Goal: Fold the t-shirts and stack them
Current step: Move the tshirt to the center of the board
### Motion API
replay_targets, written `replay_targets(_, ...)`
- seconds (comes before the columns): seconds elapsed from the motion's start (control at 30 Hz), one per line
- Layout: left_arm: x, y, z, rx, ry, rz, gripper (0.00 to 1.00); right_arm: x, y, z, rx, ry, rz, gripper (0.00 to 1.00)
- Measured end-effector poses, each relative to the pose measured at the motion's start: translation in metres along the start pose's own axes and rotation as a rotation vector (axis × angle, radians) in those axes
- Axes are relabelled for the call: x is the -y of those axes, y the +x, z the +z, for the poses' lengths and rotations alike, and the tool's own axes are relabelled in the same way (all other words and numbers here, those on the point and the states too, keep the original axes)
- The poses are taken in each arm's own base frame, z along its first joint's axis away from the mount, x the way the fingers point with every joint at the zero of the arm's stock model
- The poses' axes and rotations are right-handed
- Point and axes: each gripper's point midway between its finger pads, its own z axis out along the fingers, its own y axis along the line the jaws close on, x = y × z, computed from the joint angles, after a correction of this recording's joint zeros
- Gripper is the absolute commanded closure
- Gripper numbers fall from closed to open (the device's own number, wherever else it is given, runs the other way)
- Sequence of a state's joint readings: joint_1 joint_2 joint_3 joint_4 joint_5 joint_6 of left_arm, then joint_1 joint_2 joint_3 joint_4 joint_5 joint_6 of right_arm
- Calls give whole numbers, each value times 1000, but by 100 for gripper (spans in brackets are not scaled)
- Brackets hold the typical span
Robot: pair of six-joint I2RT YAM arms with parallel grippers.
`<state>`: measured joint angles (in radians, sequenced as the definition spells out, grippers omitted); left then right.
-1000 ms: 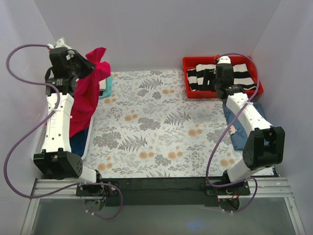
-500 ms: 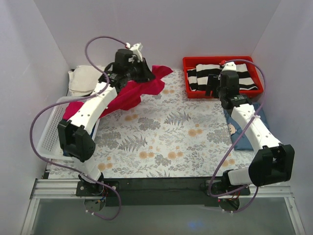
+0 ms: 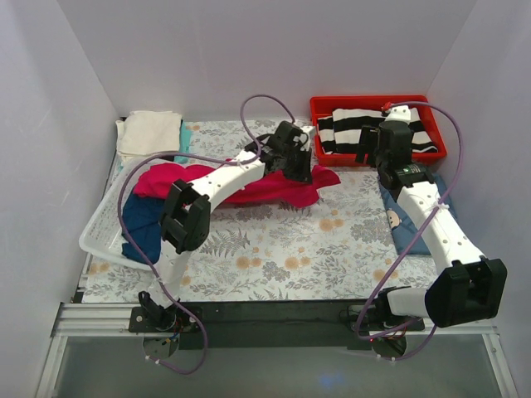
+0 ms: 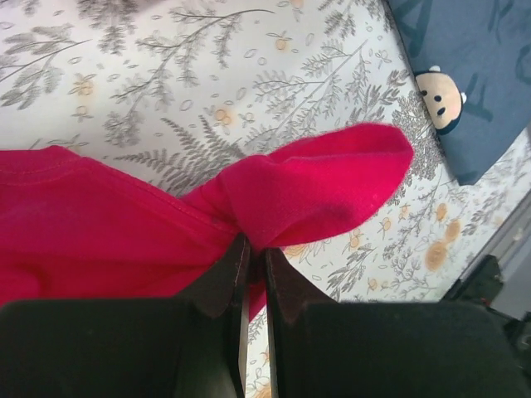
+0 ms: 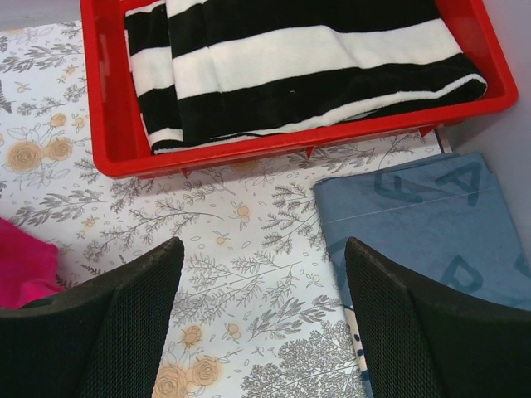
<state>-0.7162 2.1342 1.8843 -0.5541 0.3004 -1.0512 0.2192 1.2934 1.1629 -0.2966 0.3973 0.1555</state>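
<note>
The crimson-red t-shirt (image 3: 249, 186) stretches from the white basket (image 3: 98, 239) across the flowered table to its middle. My left gripper (image 3: 296, 166) is shut on a bunched fold at the shirt's right end; in the left wrist view the fingertips (image 4: 251, 249) pinch the red cloth (image 4: 315, 182) well above the tablecloth. A navy-blue t-shirt (image 3: 141, 232) lies in the basket. Folded cream (image 3: 149, 133) and teal (image 3: 185, 133) t-shirts sit at the back left. My right gripper (image 5: 261, 257) hangs open and empty over bare tablecloth in front of the red tray (image 5: 108, 124).
The red tray (image 3: 319, 153) at the back right holds a black-and-white striped shirt (image 3: 357, 124). A folded blue printed shirt (image 3: 406, 225) lies along the right edge, beside my right gripper (image 3: 383, 157). White walls close in three sides.
My left arm has swung right from above the basket to the table's middle, dragging the red t-shirt out with it. The right arm has shifted slightly right, still open.
</note>
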Motion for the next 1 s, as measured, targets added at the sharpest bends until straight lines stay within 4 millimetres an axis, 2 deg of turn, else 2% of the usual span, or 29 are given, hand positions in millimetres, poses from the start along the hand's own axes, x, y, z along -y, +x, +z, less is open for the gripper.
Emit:
replay_targets(0.03, 3, -3, 0, 14, -29, 29, 100, 1, 1, 0, -2, 3, -1, 16)
replay_targets(0.07, 17, 3, 4, 6, -26, 58, 100, 1, 1, 0, -3, 6, -1, 16)
replay_targets(0.13, 29, -1, 3, 46, -81, 101, 100, 2, 2, 2, -6, 13, -4, 16)
replay_targets(0.2, 32, -6, 0, 94, -151, 125, 100, 2, 5, 5, -15, 19, -8, 16)
replay_targets(0.27, 23, -16, -7, 148, -228, 125, 100, 2, 9, 8, -29, 21, -15, 16)
replay_targets(0.37, -12, -39, -30, 241, -365, 68, 100, 1, 15, 14, -49, 24, -25, 16)
replay_targets(0.47, -66, -79, -81, 374, -507, -56, 100, 0, 19, 18, -62, 25, -33, 16)
replay_targets(0.53, -97, -106, -124, 479, -575, -119, 100, 0, 20, 19, -68, 26, -37, 16)
replay_targets(0.57, -113, -122, -152, 544, -613, -151, 100, -1, 20, 20, -70, 26, -38, 16)
replay_targets(0.63, -131, -152, -205, 667, -662, -184, 100, -2, 18, 22, -71, 25, -41, 16)
replay_targets(0.67, -131, -169, -230, 728, -669, -187, 100, -3, 16, 23, -70, 23, -42, 16)
replay_targets(0.73, -113, -205, -270, 842, -643, -164, 100, -5, 11, 25, -64, 17, -40, 16)
replay_targets(0.8, -72, -243, -313, 981, -557, -116, 100, -7, 6, 26, -58, 9, -40, 16)
replay_targets(0.83, -54, -255, -331, 1038, -513, -98, 100, -9, 4, 27, -56, 4, -39, 16)
replay_targets(0.87, -27, -269, -358, 1110, -437, -69, 100, -9, 2, 27, -54, 2, -39, 16)
replay_targets(0.97, 14, -280, -390, 1165, -237, 11, 100, -12, -4, 30, -46, -1, -37, 16)
replay_targets(1.0, 19, -280, -394, 1161, -201, 32, 100, -12, -6, 30, -43, -1, -37, 16)
